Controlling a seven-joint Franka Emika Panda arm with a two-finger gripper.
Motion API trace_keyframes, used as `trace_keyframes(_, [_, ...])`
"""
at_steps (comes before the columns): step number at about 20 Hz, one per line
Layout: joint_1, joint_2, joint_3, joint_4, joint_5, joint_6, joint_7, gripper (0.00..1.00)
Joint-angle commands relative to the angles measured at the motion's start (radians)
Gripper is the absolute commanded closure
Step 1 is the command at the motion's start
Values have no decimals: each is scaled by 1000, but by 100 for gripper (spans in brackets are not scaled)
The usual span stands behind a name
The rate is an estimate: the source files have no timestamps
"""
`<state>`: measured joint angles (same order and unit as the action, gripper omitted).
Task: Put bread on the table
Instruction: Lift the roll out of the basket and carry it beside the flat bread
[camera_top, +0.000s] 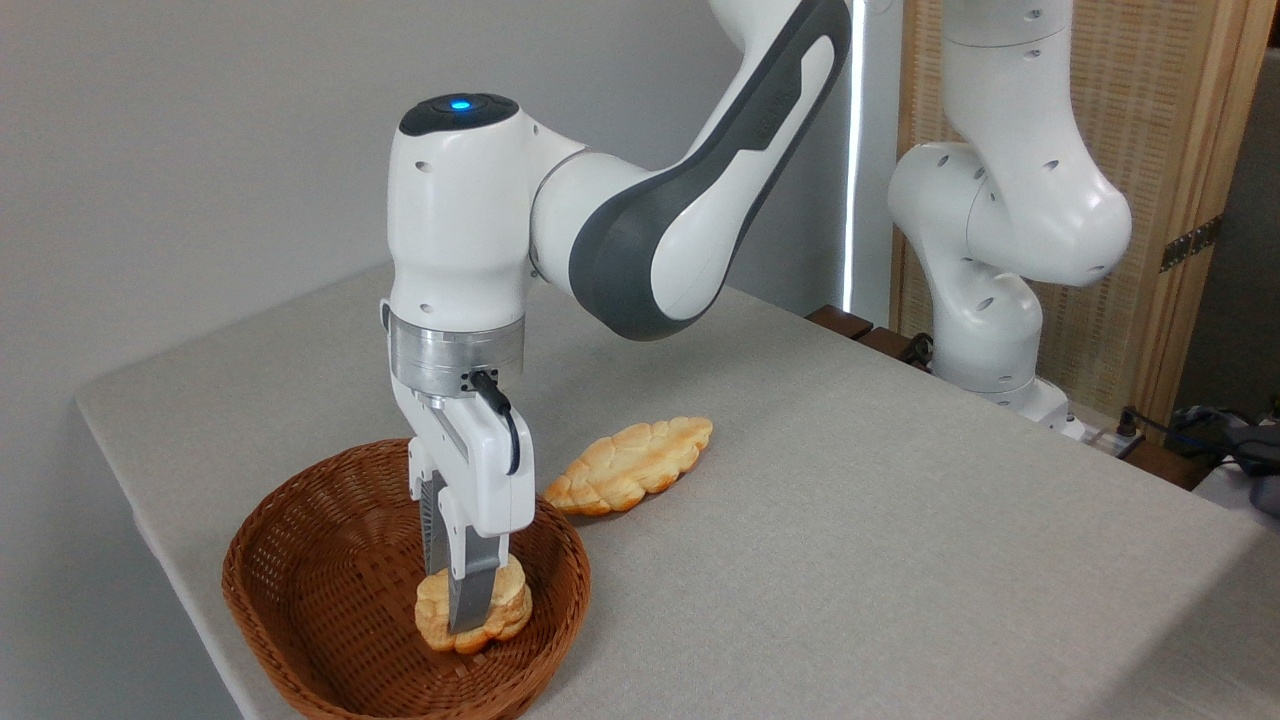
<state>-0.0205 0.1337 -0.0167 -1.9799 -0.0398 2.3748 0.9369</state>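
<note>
So the table (850, 520) spreads out all around our gripper (462, 610), grey fabric, tons of free space off to its right. Right below and around the gripper sits the wicker basket (300, 600), and just behind the gripper to the right lies the flat braided bread (630, 463), outside the basket. Our gripper is pinching the bread (505, 605), the round bun, which still rests on the basket floor, we think. To do this well we lift straight up till we clear the rim, then swing right, avoiding the braided loaf.
</note>
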Motion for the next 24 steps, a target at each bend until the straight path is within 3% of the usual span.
trace_keyframes(1, [-4, -11, 14, 9, -22, 18, -30, 60])
trace_keyframes(7, [-2, -31, 18, 38, -45, 18, -256, 57])
trace_keyframes(12, [-4, -74, 8, 36, -46, -5, -328, 58])
trace_keyframes(18, [-6, -146, -3, 33, -48, -196, -369, 55])
trace_keyframes(22, [-13, -197, -3, 26, -132, -348, -368, 55])
trace_keyframes(24, [-13, -223, -3, 6, -141, -408, -363, 52])
